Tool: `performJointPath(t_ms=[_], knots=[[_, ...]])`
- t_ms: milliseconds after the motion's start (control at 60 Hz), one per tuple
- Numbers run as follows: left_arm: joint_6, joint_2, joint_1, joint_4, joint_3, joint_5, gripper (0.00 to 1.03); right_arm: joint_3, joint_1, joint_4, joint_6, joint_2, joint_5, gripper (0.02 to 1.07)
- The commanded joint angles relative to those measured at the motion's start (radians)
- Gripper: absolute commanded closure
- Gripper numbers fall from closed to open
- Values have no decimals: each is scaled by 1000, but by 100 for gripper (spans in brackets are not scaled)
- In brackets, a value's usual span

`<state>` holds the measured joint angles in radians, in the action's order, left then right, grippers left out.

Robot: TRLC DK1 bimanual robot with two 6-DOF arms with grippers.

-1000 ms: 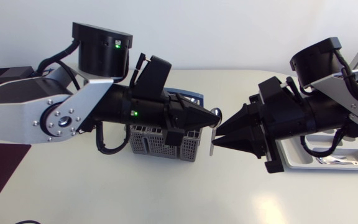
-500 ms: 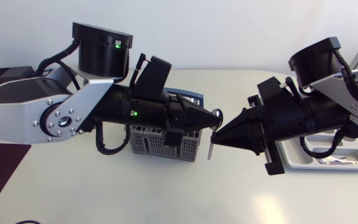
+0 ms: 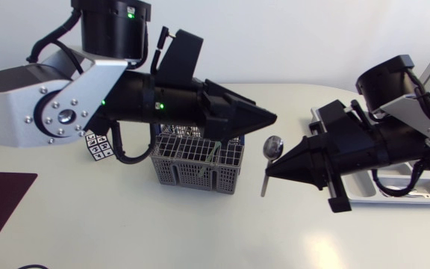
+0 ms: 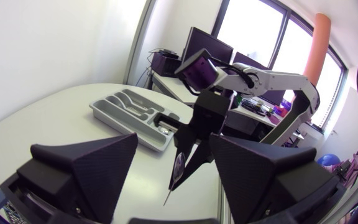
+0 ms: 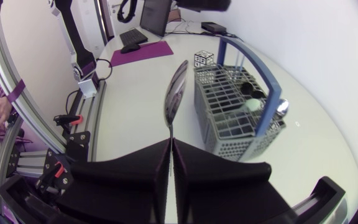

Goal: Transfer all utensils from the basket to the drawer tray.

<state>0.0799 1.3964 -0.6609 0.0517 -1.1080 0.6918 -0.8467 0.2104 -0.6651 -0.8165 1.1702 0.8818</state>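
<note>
Since before, the spoon (image 3: 272,146) has been let go by the left gripper (image 3: 267,117), now spread, and is pinched by the right gripper (image 3: 269,171) near the basket (image 3: 185,170).

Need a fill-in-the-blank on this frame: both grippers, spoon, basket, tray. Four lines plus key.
1. The right gripper holds the spoon by its ___.
2. The left gripper is empty, with its fingers ___.
3. The basket has a ___ carrying handle.
4. The drawer tray lies partly under the ___ arm.

Missing words: handle; open; blue; right
</note>
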Motion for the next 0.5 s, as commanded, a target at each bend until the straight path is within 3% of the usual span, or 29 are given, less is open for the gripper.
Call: performJointPath(t_ms=[0, 183, 483], knots=[[20, -10, 37, -15, -21, -26, 13, 38, -92, -47, -105, -14, -14, 101], [-46, -19, 98, -90, -6, -110, 13, 58, -358, -119, -349, 6, -72, 101], [-172, -27, 99, -214, 31, -216, 13, 44, -818, -117, -756, 108, -162, 101]])
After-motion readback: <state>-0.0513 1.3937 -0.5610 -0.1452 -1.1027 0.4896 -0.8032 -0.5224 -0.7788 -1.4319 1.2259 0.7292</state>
